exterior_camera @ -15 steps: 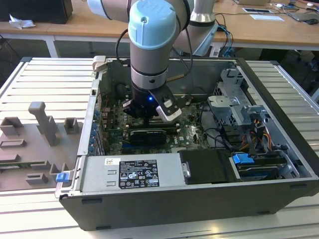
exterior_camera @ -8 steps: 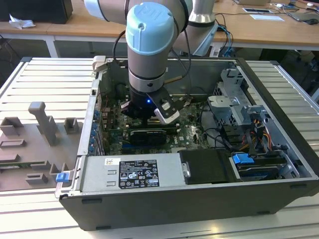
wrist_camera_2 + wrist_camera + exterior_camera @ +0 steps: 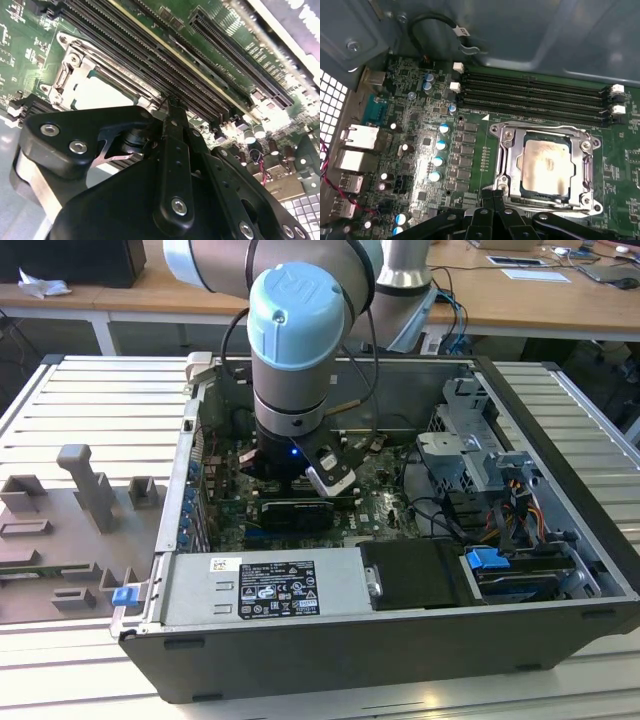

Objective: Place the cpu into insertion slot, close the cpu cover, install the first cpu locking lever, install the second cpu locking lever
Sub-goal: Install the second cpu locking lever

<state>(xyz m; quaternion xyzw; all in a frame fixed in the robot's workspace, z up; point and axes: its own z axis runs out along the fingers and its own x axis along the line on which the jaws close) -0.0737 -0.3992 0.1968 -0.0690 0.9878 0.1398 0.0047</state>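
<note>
A robot arm (image 3: 290, 330) is reaching down into an open computer case (image 3: 520, 540) lying on a slatted table (image 3: 90, 410). Its gripper (image 3: 492, 194) is hovering low over the green motherboard (image 3: 420, 150), just beside the socket's near edge.

In the first wrist view, the cpu (image 3: 546, 164) is already sitting in the insertion slot (image 3: 524, 186), its pale metal face showing through the large cut-out of the cpu cover (image 3: 507, 150). The cover is lying flat over the chip, framing it on all sides. The memory slots (image 3: 535, 95) are running just beyond the socket.

The fingers (image 3: 487, 207) are pressed close together with nothing between them, their tips pointing at the socket's edge.

Judging from this, placing the chip and closing the cover look done, and the work is sitting at the locking levers. I cannot tell whether either lever is latched. The next move calls for a fine, narrow contact on a thin lever beside the frame, without scraping the board.
</note>
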